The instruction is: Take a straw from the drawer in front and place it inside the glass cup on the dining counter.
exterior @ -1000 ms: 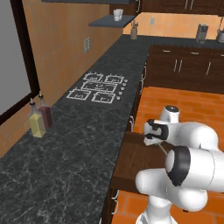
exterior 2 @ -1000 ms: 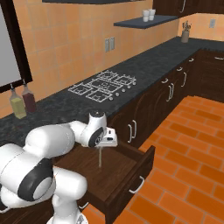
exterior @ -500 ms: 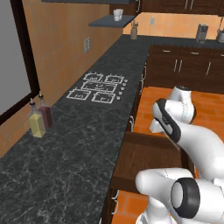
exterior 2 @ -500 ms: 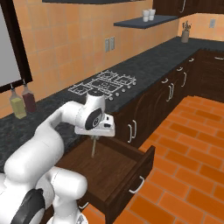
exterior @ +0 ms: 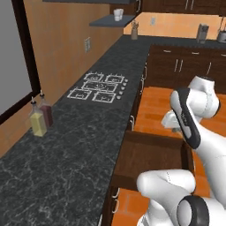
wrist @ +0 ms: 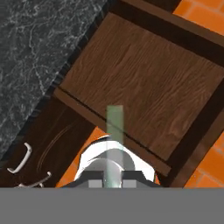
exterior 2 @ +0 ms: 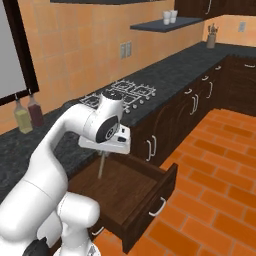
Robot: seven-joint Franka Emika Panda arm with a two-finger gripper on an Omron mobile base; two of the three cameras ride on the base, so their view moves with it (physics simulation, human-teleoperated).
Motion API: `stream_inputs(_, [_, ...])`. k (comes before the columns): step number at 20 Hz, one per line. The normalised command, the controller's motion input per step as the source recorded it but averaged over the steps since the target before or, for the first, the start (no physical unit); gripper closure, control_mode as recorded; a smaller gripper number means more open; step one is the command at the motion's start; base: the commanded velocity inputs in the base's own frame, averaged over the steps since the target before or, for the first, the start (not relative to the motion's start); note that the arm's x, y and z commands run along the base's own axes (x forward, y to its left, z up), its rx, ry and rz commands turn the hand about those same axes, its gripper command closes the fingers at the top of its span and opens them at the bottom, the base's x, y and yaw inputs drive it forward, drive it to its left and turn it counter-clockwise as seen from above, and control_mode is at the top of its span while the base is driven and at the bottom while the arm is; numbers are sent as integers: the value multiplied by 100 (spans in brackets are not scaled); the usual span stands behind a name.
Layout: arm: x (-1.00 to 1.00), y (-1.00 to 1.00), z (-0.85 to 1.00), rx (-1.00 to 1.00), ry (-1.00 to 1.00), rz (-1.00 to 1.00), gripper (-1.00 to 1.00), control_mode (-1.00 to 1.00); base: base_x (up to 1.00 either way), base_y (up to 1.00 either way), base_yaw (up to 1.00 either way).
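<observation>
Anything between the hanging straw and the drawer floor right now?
Nothing. In the right base view the straw hangs from the pincer above the open drawer, over bare wood. The hand view shows the same bare boards.

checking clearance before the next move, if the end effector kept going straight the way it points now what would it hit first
The end effector points down, holding the straw above the open drawer. Going straight on, the straw's lower tip would probably meet the drawer's bare wooden floor first, though the gap is hard to judge.
</observation>
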Motion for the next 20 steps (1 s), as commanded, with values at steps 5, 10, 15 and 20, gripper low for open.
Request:
stream_inputs(5, [0,0,0,0,0,0,100,100,-100,-10,-15])
stream_inputs(10, [0,0,0,0,0,0,100,100,-51,-64,-52])
stream_inputs(15, [0,0,0,0,0,0,100,100,0,-65,-80])
stream_inputs(20, [0,0,0,0,0,0,100,100,-46,-46,-65])
